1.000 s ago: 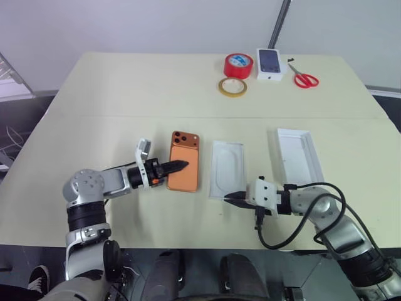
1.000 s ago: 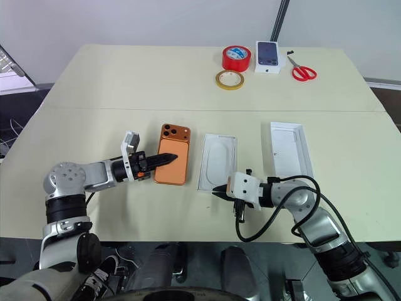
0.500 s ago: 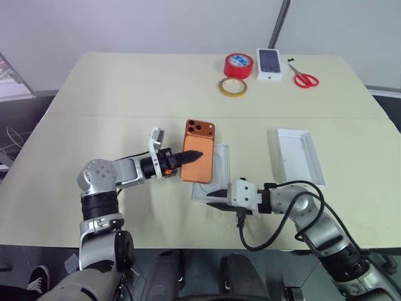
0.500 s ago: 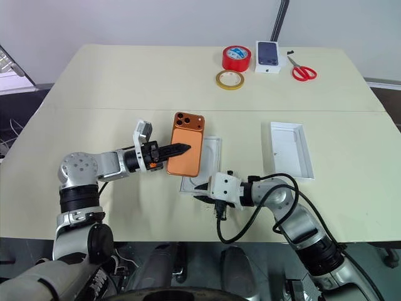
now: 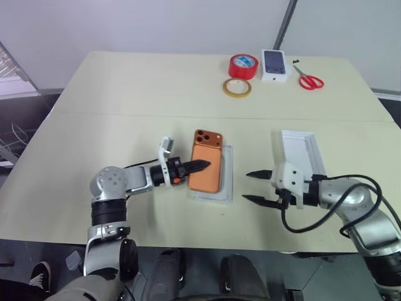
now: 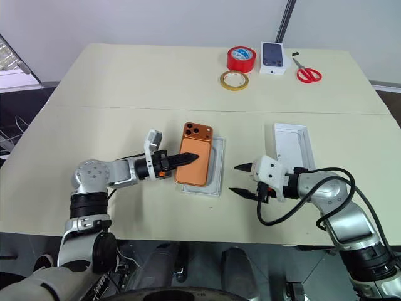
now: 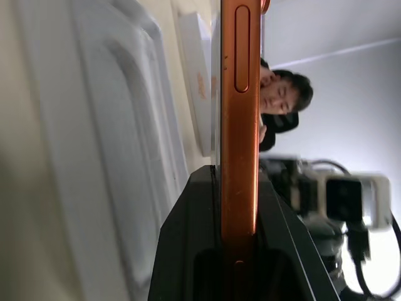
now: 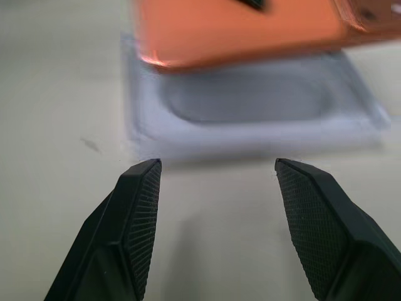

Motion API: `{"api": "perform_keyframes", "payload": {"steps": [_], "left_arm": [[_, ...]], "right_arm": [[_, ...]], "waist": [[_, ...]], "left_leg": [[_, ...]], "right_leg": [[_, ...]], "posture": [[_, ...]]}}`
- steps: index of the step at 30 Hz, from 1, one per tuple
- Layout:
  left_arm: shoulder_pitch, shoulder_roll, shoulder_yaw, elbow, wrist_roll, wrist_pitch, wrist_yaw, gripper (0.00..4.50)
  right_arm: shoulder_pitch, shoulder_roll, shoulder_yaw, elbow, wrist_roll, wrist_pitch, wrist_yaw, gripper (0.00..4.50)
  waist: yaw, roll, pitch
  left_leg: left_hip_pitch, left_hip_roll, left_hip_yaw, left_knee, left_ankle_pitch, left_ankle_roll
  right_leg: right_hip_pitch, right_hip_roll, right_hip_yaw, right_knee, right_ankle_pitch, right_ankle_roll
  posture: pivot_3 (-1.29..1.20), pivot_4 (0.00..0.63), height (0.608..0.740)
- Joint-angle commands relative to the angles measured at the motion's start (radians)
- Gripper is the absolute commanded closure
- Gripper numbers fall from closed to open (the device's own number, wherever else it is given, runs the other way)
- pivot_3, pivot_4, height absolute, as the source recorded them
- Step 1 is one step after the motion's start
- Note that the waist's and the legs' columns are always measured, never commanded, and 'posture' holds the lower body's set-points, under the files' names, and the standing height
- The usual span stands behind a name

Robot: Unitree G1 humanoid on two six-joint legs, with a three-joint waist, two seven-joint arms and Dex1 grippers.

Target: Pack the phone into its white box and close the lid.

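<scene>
While the table (image 5: 125,94) carries every item but the phone, entries run as follows. Lid (image 5: 303,150): plain white tray, just beyond the right gripper (image 5: 257,187), whose fingers stand spread apart with nothing between them. White box (image 5: 227,182): lying flat between the two grippers, beneath the phone. Phone (image 5: 207,169): orange, camera bump up, pinched by its edge in the closed left gripper (image 5: 199,165), hovering over the box. Red tape roll (image 5: 243,65), yellow tape ring (image 5: 237,87), scissors (image 5: 309,79): far side, well apart from both grippers.
</scene>
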State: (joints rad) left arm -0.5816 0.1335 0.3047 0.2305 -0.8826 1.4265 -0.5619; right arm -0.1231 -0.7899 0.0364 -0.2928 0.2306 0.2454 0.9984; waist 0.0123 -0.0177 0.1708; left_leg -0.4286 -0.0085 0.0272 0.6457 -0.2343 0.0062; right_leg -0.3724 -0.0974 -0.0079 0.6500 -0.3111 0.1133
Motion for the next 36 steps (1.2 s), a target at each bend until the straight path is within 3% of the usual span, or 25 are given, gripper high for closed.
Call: {"api": "perform_keyframes", "payload": {"steps": [1, 3, 6, 22, 36], "left_arm": [[-0.012, -0.013, -0.011, 0.005, -0.018, -0.013, -0.018, 3.98], [-0.016, -0.018, -0.016, 0.009, -0.017, -0.012, -0.011, 3.27], [-0.017, -0.013, -0.039, -0.013, -0.004, -0.017, -0.003, 1.83], [-0.028, -0.002, 0.032, -0.195, -0.074, 0.056, 0.096, 1.83], [-0.001, 0.070, 0.080, -0.238, -0.119, 0.095, 0.113, 1.83]], "right_arm": [[-0.019, 0.023, 0.007, -0.013, -0.016, -0.031, -0.027, 1.44], [-0.020, 0.030, 0.011, -0.014, -0.021, -0.033, -0.032, 1.42], [-0.021, 0.036, 0.020, -0.013, -0.027, -0.033, -0.038, 1.42], [-0.061, 0.073, 0.069, 0.048, -0.068, -0.075, -0.050, 1.42], [-0.080, 0.077, 0.086, 0.076, -0.094, -0.106, -0.043, 1.42]], "waist": [[0.000, 0.000, 0.000], [0.000, 0.000, 0.000], [0.000, 0.000, 0.000], [0.001, 0.000, 0.000], [0.000, 0.000, 0.000]], "left_leg": [[0.000, 0.000, 0.000, 0.000, 0.000, 0.000], [0.000, 0.000, 0.000, 0.000, 0.000, -0.001], [0.000, 0.000, 0.000, 0.000, 0.000, -0.001], [0.000, 0.000, 0.000, 0.001, 0.002, -0.002], [0.000, 0.000, 0.000, 0.001, 0.003, -0.004]], "right_leg": [[0.000, 0.000, 0.000, 0.000, 0.000, 0.000], [0.000, 0.000, 0.000, 0.000, 0.000, 0.000], [0.000, 0.000, 0.000, 0.000, 0.000, 0.000], [0.001, 0.000, 0.000, 0.000, 0.000, 0.000], [0.001, 0.001, 0.000, 0.000, 0.000, 0.000]], "posture": [[0.00, 0.150, 0.728], [0.00, 0.150, 0.728], [0.00, 0.150, 0.728], [0.00, 0.150, 0.728], [0.00, 0.150, 0.728]]}}
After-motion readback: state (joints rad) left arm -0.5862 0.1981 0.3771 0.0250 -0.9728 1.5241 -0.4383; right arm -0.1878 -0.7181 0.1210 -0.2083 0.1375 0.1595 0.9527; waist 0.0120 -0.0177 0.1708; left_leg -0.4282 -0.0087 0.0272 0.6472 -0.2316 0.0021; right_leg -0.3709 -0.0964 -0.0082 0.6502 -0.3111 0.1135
